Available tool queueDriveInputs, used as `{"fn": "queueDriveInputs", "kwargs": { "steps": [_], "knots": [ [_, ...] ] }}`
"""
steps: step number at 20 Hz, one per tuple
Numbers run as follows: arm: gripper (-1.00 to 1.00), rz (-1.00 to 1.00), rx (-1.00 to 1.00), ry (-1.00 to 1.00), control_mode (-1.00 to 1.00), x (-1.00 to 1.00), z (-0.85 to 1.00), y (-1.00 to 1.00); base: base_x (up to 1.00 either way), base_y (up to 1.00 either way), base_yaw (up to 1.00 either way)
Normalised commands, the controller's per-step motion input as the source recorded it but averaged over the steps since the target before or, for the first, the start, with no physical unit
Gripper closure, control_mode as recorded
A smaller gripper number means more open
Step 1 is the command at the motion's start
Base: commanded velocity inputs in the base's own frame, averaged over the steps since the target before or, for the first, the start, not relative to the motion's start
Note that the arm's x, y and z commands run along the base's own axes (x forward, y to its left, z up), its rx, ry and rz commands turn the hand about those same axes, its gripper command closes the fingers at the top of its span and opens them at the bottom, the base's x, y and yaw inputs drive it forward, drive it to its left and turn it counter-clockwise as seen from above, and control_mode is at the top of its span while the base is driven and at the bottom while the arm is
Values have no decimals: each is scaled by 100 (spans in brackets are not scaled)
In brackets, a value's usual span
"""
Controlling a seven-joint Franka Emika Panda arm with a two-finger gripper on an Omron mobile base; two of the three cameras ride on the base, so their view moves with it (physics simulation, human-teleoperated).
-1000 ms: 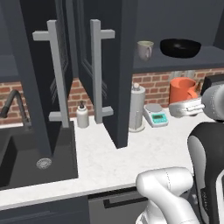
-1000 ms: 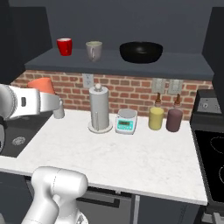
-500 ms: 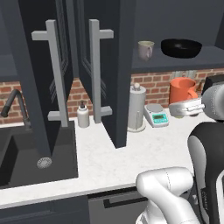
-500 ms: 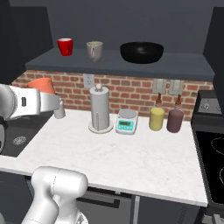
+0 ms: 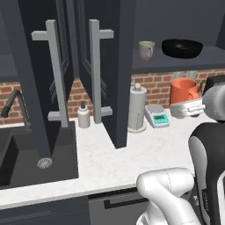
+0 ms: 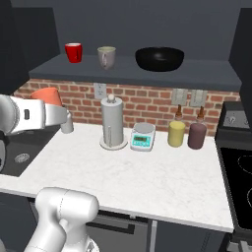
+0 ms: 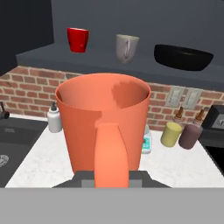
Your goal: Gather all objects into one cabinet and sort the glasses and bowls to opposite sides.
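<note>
Three of four pieces already sit on the cabinet shelf [image 6: 206,74]: red cup [image 6: 74,52] and grey-beige mug [image 6: 107,56] toward one end, black bowl [image 6: 159,58] toward the other. I've got the orange mug [image 7: 105,127] clamped by its handle in the gripper [image 5: 186,108], up over the counter [image 6: 147,172], below shelf level. Left, I reckon: lift it in w/ the cups, away from the bowl.

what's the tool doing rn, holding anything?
Tool: shut on the orange mug, gripped by its handle, held above the counter.
</note>
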Motion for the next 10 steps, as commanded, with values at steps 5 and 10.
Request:
{"fn": "queueDriveInputs", "kwargs": {
  "steps": [5,10],
  "knots": [
    [100,0,0,0,100,0,0,0,1,0,0],
    [100,0,1,0,-100,0,1,-7,0,-5,0]
  ]
}}
